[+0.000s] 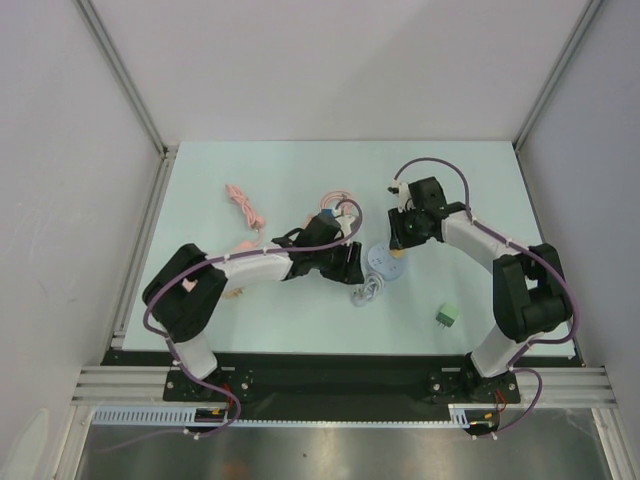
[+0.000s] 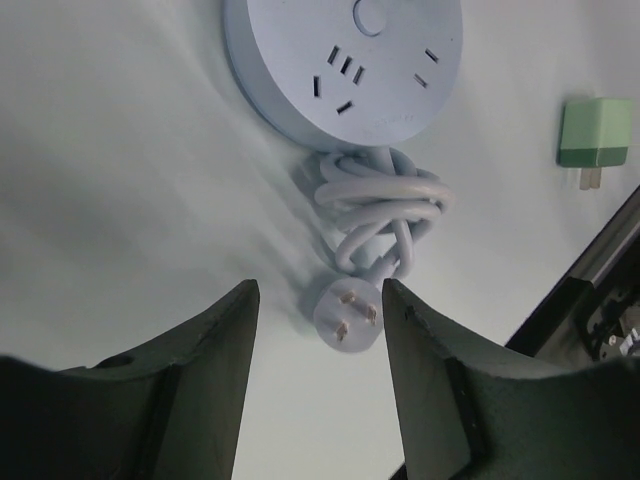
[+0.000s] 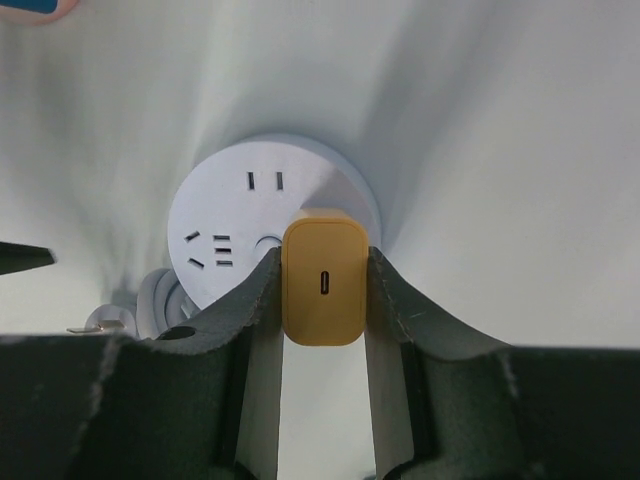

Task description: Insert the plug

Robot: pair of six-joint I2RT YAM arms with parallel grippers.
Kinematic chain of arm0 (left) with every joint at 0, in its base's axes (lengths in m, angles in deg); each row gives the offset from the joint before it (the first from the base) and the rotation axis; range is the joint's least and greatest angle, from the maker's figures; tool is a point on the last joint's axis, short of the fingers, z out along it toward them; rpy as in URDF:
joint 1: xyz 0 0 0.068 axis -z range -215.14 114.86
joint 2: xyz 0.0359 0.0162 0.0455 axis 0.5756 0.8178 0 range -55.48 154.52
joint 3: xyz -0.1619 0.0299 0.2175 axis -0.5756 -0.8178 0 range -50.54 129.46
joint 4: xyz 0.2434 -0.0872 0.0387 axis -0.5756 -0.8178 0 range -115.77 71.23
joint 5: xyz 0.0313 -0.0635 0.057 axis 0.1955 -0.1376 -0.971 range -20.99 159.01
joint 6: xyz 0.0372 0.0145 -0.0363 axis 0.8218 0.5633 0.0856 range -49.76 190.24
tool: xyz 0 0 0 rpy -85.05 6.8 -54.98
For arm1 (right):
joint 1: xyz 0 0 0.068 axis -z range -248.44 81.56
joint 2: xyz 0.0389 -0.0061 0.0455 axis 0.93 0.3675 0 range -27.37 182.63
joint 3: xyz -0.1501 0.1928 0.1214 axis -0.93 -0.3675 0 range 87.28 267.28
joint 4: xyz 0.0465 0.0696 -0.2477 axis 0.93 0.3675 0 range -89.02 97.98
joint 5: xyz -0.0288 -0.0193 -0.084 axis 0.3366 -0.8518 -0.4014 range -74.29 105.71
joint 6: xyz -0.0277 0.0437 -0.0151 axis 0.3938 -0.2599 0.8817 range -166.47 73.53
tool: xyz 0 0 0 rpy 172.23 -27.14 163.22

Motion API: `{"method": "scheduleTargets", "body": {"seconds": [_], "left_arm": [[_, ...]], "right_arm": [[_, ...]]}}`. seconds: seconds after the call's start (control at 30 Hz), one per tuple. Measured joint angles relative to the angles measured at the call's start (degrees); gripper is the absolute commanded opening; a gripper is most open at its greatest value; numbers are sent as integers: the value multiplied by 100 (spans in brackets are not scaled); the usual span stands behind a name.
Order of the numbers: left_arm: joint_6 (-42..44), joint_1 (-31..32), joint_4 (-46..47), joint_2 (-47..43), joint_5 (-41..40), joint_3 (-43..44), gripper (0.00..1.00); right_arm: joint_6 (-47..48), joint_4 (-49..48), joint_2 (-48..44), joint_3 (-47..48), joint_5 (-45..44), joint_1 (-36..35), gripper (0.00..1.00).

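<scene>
One yellow rectangular plastic charger plug (image 3: 322, 278) sits clamped between the fingers of my right gripper (image 3: 322, 262), its small oval port facing my wrist camera. Under it lies the round pale-blue plastic socket hub (image 3: 240, 215), near the middle of the tabletop and a little toward the right edge. The plug is picked up and brought over the hub. As I judge it, lining the prongs up with a slot pair and pressing home are left. The prongs point away from my camera, so I cannot tell whether they touch the hub's face or hang above it.

My left gripper (image 2: 320, 295) hangs with jaws wide and nothing between them, above the hub's white coiled cord (image 2: 380, 205) and white round cord plug (image 2: 345, 310). A green square adapter (image 2: 594, 132) lies apart by the near edge, toward the right corner. A pink cable (image 1: 245, 205) lies toward the left edge. A blue thing (image 3: 25, 5) is cut off at my right wrist view's corner.
</scene>
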Motion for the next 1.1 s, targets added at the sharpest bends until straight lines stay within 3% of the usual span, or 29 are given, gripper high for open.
{"method": "scheduleTargets", "body": {"seconds": [0.43,0.73,1.1], "left_arm": [[83,-245,-599,-2752,-815,-116,62],[114,-507,-859,-3324,-966,-511,63],[114,-518,-1034,-3875,-1036,-791,63]], "right_arm": [[-1010,-879,-492,-748,-1307,-804,0],[-2057,-1331,-422,-960,-1886,-1292,0],[-2653,-1860,-149,-1014,-2990,-2103,0]]}}
